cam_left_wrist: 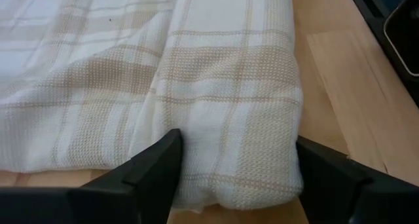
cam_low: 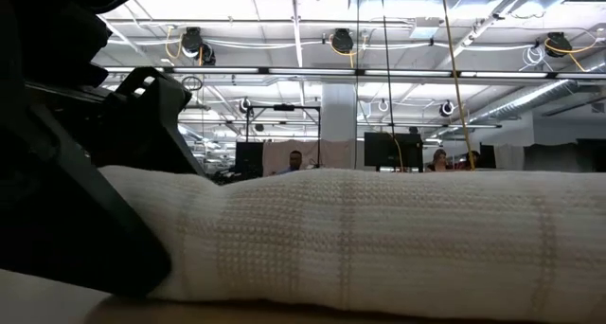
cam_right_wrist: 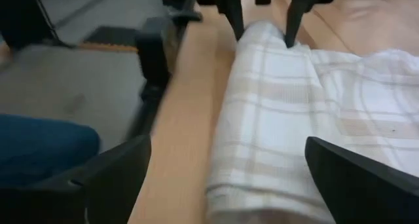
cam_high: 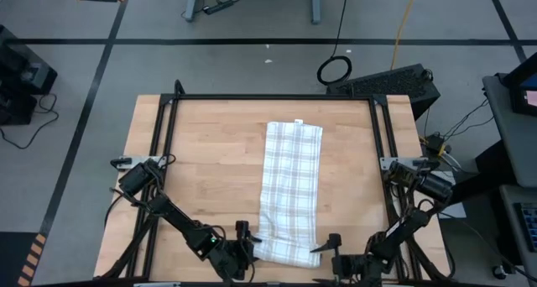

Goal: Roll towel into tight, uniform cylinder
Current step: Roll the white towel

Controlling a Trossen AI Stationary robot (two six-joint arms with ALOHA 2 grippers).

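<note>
- Your left tool (cam_high: 244, 241) sits at the counter's near edge, its fingers (cam_left_wrist: 154, 168) pinching the rolled near end of the towel (cam_high: 290, 190).
- The towel lies as a long strip down the middle of the counter (cam_high: 210, 161): its far part is flat, with a small tag on the far edge, and only the near end is rolled.
- Your right tool (cam_high: 333, 252) is at the roll's other end, fingers (cam_right_wrist: 114, 168) spread wide on either side of it, holding nothing.
- In the low view, the roll and a dark arm fill only the bottom and left of the picture.
- A black metal frame (cam_high: 277, 96) borders the counter.

Left gripper (cam_high: 244, 239) clamps a fold; right gripper (cam_high: 329, 247) gapes wide.
</note>
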